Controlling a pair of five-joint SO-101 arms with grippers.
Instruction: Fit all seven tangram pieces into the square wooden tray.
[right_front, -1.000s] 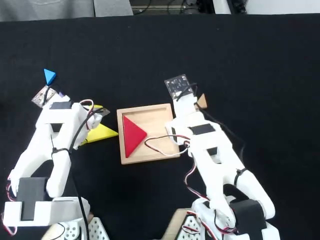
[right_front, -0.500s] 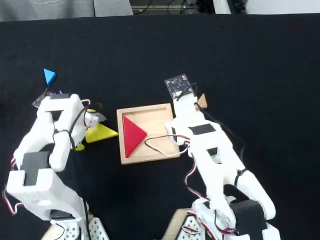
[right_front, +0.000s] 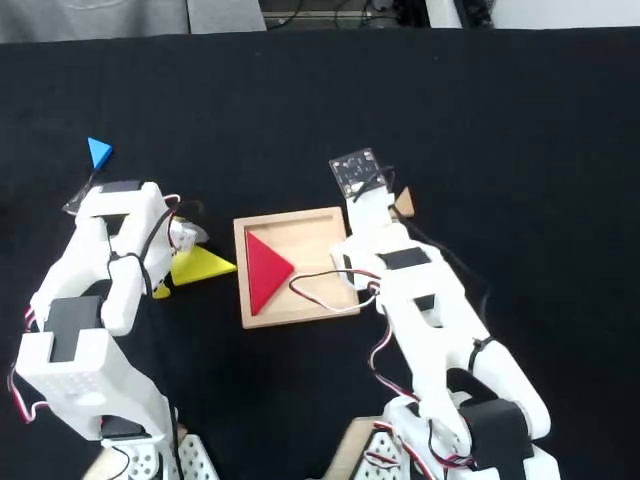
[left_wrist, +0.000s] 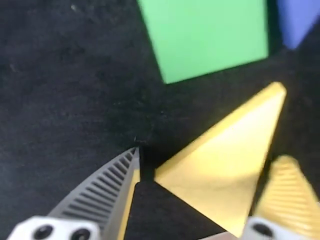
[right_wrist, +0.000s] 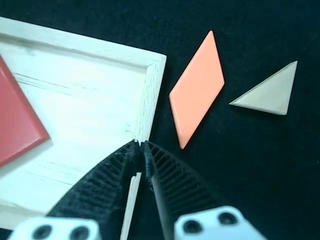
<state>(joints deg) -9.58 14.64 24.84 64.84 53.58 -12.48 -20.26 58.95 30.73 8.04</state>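
Readying to grasp the yellow triangle (left_wrist: 225, 155) with left fingers (left_wrist: 107, 192) spread astride it; right fingers (right_wrist: 170, 180) pressed together at the tray (right_front: 300, 222) rim. Next, probably: close, lift, carry right.

We see a black cloth (right_front: 520, 130) covering the whole table; along its far edge we make out a strip of grey fabric (right_front: 90, 18), with a paler grey panel (right_front: 225, 14) just beside it; further along lie some dark cables (right_front: 330, 12); a white surface (right_front: 560, 12) fills the far corner.
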